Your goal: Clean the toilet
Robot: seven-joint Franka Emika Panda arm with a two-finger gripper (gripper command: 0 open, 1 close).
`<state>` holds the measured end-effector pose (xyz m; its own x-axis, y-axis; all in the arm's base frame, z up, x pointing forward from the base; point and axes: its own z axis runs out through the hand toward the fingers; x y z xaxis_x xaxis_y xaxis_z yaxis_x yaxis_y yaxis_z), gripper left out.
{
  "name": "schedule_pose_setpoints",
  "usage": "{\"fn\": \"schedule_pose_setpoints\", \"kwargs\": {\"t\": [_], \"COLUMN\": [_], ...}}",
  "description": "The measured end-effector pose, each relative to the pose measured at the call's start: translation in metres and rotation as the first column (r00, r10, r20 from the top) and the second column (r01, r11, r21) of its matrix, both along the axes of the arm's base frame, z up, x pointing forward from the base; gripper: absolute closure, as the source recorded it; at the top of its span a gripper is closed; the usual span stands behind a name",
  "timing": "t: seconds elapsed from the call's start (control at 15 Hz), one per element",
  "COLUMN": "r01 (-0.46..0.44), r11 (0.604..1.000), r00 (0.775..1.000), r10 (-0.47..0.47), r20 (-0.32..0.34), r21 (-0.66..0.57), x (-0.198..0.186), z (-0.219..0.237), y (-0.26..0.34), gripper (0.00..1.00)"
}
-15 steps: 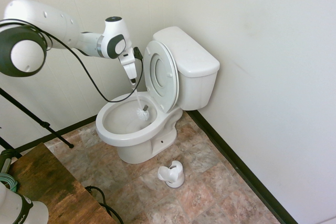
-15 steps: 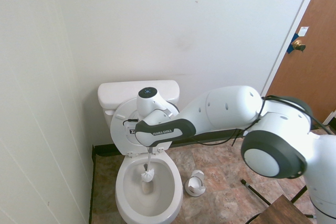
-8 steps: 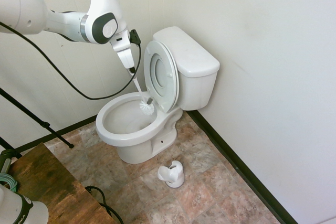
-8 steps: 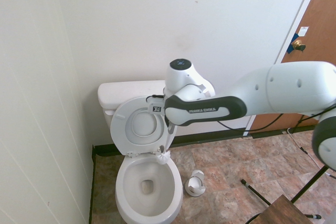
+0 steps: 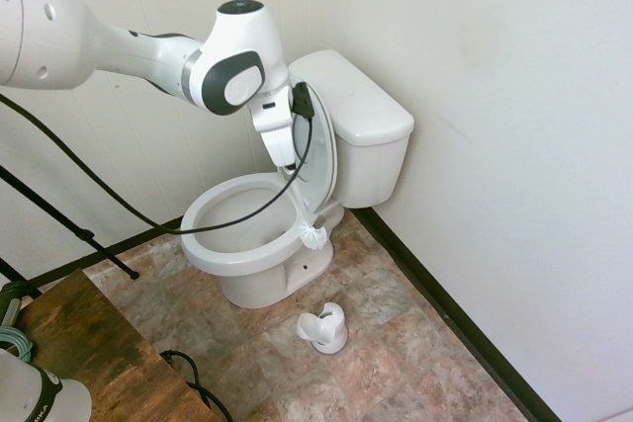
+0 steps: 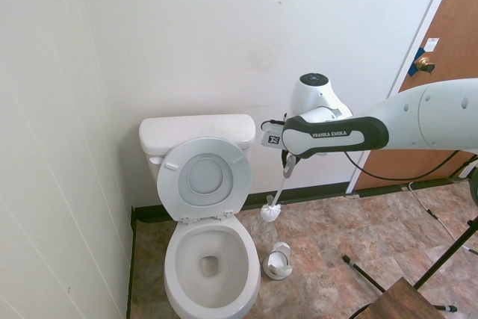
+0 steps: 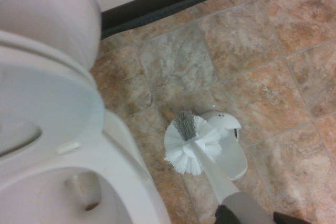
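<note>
The white toilet [image 5: 237, 256] stands in the corner with seat and cover raised against the tank [image 6: 196, 131]. My gripper [image 5: 287, 157] is shut on the handle of a white toilet brush. The brush head [image 5: 315, 236] hangs outside the bowl, just past the rim on the side away from the corner wall. In the second exterior view my gripper [image 6: 287, 172] is to the right of the toilet [image 6: 179, 263], and the brush head [image 6: 269, 213] hangs above the floor. The wrist view shows the brush head [image 7: 186, 148] over the holder, with the toilet [image 7: 52, 103] beside it.
The small white brush holder [image 5: 324, 328] [image 6: 278, 261] [image 7: 233, 150] sits on the tiled floor beside the toilet's base. A wooden table [image 5: 89, 343] is near the front, and a brown door [image 6: 448, 87] stands further along the wall. Walls close in two sides.
My gripper has lifted the brush out of the bowl and carried it sideways over the rim. The brush head now hangs over the floor near the holder.
</note>
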<state>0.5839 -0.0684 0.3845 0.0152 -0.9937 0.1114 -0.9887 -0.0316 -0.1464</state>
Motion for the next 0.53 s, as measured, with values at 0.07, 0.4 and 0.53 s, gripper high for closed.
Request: {"fn": "schedule_pose_setpoints", "kwargs": {"t": [0.07,0.4,0.53], "r01": [0.011,0.046,0.040], "r11": [1.000,0.999,0.999], "r00": [1.000,0.997,0.996], "r10": [-0.011,-0.045,-0.039], "r20": [-0.008,-0.067,-0.078], "r21": [0.001,0.011,0.011], "x": [0.001,0.003,0.004], "z": [-0.012,-0.070,-0.085], "y": [-0.010,-0.046,-0.058], "gripper": [1.00,1.00,1.00]}}
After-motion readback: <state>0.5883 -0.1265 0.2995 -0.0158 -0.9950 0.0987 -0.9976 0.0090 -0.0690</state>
